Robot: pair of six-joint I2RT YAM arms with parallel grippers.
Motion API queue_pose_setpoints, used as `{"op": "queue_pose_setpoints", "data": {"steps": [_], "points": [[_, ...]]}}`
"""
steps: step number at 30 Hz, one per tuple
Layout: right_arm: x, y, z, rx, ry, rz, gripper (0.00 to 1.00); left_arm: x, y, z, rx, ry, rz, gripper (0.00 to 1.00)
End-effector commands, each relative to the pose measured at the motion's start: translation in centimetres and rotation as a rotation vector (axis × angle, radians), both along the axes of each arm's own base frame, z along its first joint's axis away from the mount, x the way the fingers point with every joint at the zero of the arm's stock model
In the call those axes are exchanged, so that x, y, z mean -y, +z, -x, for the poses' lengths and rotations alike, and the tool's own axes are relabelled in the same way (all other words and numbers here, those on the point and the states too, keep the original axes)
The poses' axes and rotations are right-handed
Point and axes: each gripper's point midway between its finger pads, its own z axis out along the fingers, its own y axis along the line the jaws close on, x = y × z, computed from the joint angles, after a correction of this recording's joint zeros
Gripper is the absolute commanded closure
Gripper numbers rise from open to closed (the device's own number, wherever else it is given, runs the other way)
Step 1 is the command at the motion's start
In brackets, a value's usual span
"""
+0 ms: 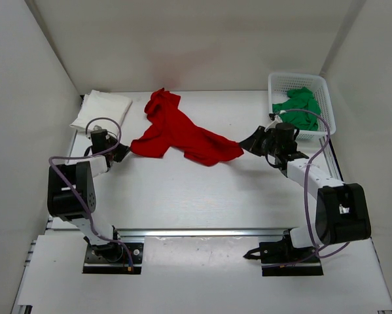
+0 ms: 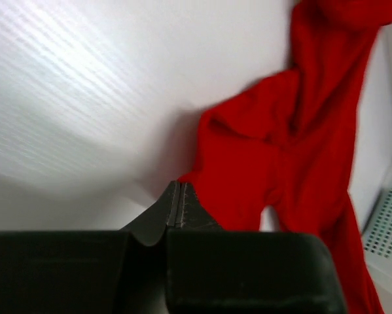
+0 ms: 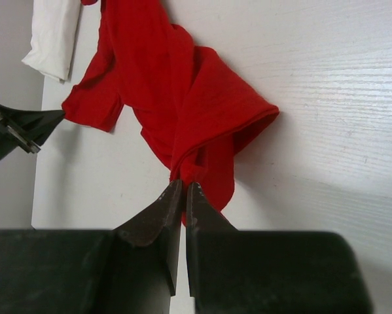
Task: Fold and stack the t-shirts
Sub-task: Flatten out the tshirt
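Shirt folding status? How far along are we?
Done: white shirt looks folded, far-left corner. In hand: red shirt crumpled mid-table, right gripper shut on one end, left gripper shut at the opposite edge, apparently pinching it. Remaining: fold red; green shirt sits bunched in basket; nothing stacked.

text: none legible | labels/brands: none legible | numbers/signs: none legible in any view

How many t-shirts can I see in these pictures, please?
3. The white t-shirt lies folded at the far left corner; the red t-shirt lies crumpled mid-table; the green t-shirt sits in the white basket, far right. Others may hide under it.
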Motion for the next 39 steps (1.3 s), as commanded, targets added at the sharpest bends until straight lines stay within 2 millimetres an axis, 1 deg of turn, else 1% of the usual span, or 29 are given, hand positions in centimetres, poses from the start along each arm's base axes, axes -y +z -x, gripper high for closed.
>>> {"op": "queue_pose_setpoints", "data": {"steps": [1, 2, 3, 4, 5, 7, 8, 9, 10, 12, 13, 14, 15, 16, 18, 20, 21, 23, 25, 27, 30, 31, 33, 34, 35, 36, 37, 38, 39], "points": [[1.1, 2.1, 0.1, 0.066, -0.028, 0.007, 1.0, 0.1, 6.4, -0.8, 0.146, -0.014, -0.033, 1.0], [1.3, 1.8, 0.4, 0.054, -0.033, 0.012, 1.0, 0.1, 6.8, -0.5, 0.152, -0.024, -0.043, 1.0], [1.5, 2.3, 0.8, 0.057, -0.031, 0.006, 0.99, 0.0, 7.6, 0.2, 0.16, -0.02, -0.051, 1.0], [1.9, 1.3, 1.3, 0.031, -0.044, 0.007, 1.0, -0.3, 8.5, 0.9, 0.169, -0.024, -0.064, 1.0], [2.2, 1.3, 1.8, 0.026, -0.054, 0.009, 0.99, -0.1, 9.1, 1.3, 0.177, -0.041, -0.078, 1.0], [2.5, 0.4, 2.9, -0.006, -0.065, 0.012, 0.99, 0.0, 9.2, 2.9, 0.165, -0.056, -0.091, 1.0], [2.8, -0.6, 3.6, -0.032, -0.068, 0.025, 1.0, -0.1, 9.5, 3.2, 0.176, -0.064, -0.095, 1.0], [3.2, -1.2, 4.0, -0.049, -0.084, 0.034, 1.0, 0.0, 8.7, 4.4, 0.138, -0.07, -0.093, 1.0], [3.5, -2.3, 4.6, -0.072, -0.093, 0.038, 1.0, 0.1, 8.6, 5.1, 0.139, -0.08, -0.097, 1.0], [4.0, -4.7, 6.2, -0.126, -0.101, 0.044, 1.0, 0.1, 8.6, 5.7, 0.148, -0.092, -0.109, 1.0], [4.4, -5.2, 6.2, -0.132, -0.114, 0.06, 0.99, -0.4, 8.4, 5.9, 0.143, -0.079, -0.108, 1.0], [4.7, -6.4, 6.8, -0.167, -0.124, 0.055, 0.94, 0.0, 8.3, 5.9, 0.146, -0.096, -0.092, 1.0], [5.2, -6.7, 6.6, -0.172, -0.13, 0.06, 0.84, 0.7, 8.8, 5.7, 0.158, -0.118, -0.072, 1.0], [5.0, -7.2, 6.9, -0.185, -0.117, 0.051, 0.8, 1.1, 8.9, 5.5, 0.165, -0.135, -0.073, 1.0], [5.0, -7.3, 7.2, -0.183, -0.121, 0.069, 0.65, 2.2, 9.2, 5.3, 0.173, -0.171, -0.052, 1.0], [5.5, -7.8, 7.6, -0.179, -0.155, 0.123, 0.58, 2.6, 9.8, 5.1, 0.189, -0.183, -0.044, 1.0], [5.5, -8.5, 8.4, -0.19, -0.151, 0.139, 0.57, 2.8, 10.2, 5.0, 0.202, -0.189, -0.041, 1.0], [6.4, -9.8, 9.3, -0.22, -0.176, 0.174, 0.57, 3.3, 11.1, 5.0, 0.227, -0.206, -0.031, 1.0], [6.6, -11.1, 10.2, -0.25, -0.181, 0.224, 0.57, 4.1, 11.5, 5.1, 0.24, -0.237, -0.034, 1.0], [6.3, -11.8, 10.5, -0.27, -0.159, 0.262, 0.57, 5.3, 11.9, 5.2, 0.247, -0.267, -0.047, 1.0], [5.4, -11.6, 9.6, -0.277, -0.141, 0.272, 0.57, 6.5, 12.4, 5.5, 0.27, -0.3, -0.031, 1.0], [5.4, -12.1, 9.6, -0.285, -0.136, 0.291, 0.57, 6.6, 12.3, 5.6, 0.261, -0.302, -0.025, 1.0], [5.4, -11.8, 9.0, -0.27, -0.153, 0.279, 0.56, 6.8, 12.5, 5.7, 0.276, -0.311, -0.03, 1.0], [5.5, -12.2, 9.1, -0.287, -0.161, 0.282, 0.56, 6.8, 12.5, 5.8, 0.272, -0.309, -0.028, 1.0], [5.6, -12.6, 9.1, -0.297, -0.162, 0.294, 0.57, 6.7, 12.9, 5.8, 0.281, -0.308, -0.028, 1.0], [5.7, -12.8, 9.1, -0.306, -0.166, 0.31, 0.62, 6.8, 12.7, 5.8, 0.275, -0.311, -0.026, 1.0], [5.8, -12.9, 9.0, -0.309, -0.167, 0.323, 0.64, 7.9, 12.8, 6.0, 0.281, -0.339, -0.019, 1.0], [5.7, -13.0, 9.0, -0.315, -0.17, 0.327, 0.68, 8.0, 13.4, 5.9, 0.309, -0.346, -0.02, 1.0], [5.7, -13.2, 9.1, -0.32, -0.168, 0.331, 0.72, 8.2, 13.3, 5.9, 0.307, -0.348, -0.017, 1.0]]}}
